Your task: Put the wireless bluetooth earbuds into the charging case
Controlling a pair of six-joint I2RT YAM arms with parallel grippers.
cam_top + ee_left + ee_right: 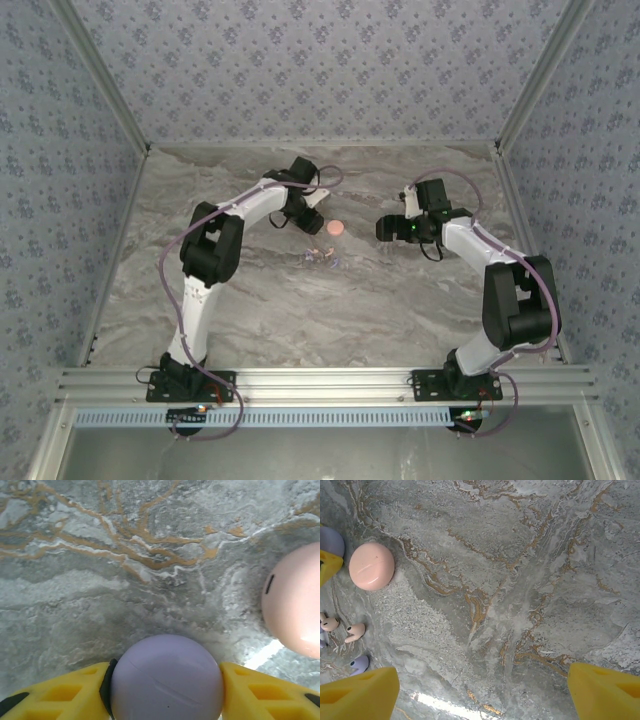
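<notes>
A grey marble tabletop (520,580) carries everything. The left fingers (70,692) pinch a purple case (167,680) just beside the pink case (371,565). Tiny earbuds (356,631) lie loose near the pink case. The right fingers (605,692) are spread wide.

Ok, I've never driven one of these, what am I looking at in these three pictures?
Two robot arms are bolted at the near edge of a marble-patterned table. The wide picture looks down from above; the other two come from cameras on each wrist, yellow fingers at the bottom. The left gripper has its fingers against both sides of a lilac round case. A pink round case lies beside it. The right gripper is open and holds nothing. Tiny loose earbuds, pink and lilac, lie on the table.
</notes>
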